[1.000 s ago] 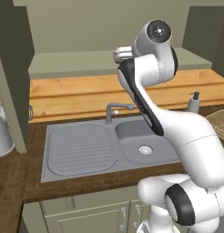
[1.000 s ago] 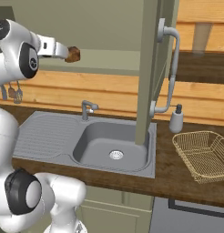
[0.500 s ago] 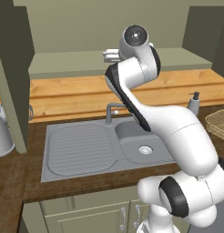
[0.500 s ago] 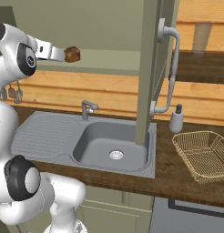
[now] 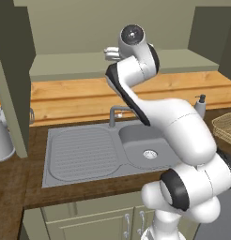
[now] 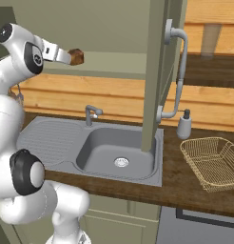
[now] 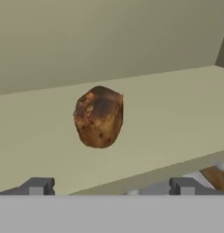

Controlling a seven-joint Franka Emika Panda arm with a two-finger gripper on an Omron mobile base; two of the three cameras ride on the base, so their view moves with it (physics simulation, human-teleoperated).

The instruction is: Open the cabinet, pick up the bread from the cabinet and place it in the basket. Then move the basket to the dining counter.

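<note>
The cabinet (image 5: pixel 89 65) stands open, its pale green shelf (image 7: pixel 177 104) bare around the bread. The bread (image 7: pixel 99 117), a small dark-brown lump, rests on that shelf and also shows as the bread (image 6: pixel 76 56). My gripper (image 7: pixel 111 189) is open and points straight at the bread, which lies just ahead of the fingertips (image 7: pixel 38 186) with nothing between them. My gripper (image 6: pixel 64 55) reaches up to the shelf's front. The wicker basket (image 6: pixel 211 162) sits empty on the dark worktop at the right; its corner is the basket (image 5: pixel 225 126). The dining counter is out of view.
An open cabinet door (image 6: pixel 154 71) hangs edge-on over the sink, with its long silver handle (image 6: pixel 178 71). Below are the grey sink (image 6: pixel 119 152), the faucet (image 6: pixel 92 114) and a soap dispenser (image 6: pixel 184 125). A grey kettle (image 5: pixel 2 138) stands at the left.
The arm's upper joints have swung left and the hand has settled in front of the shelf. The bread has not moved and the gripper has stayed open.
</note>
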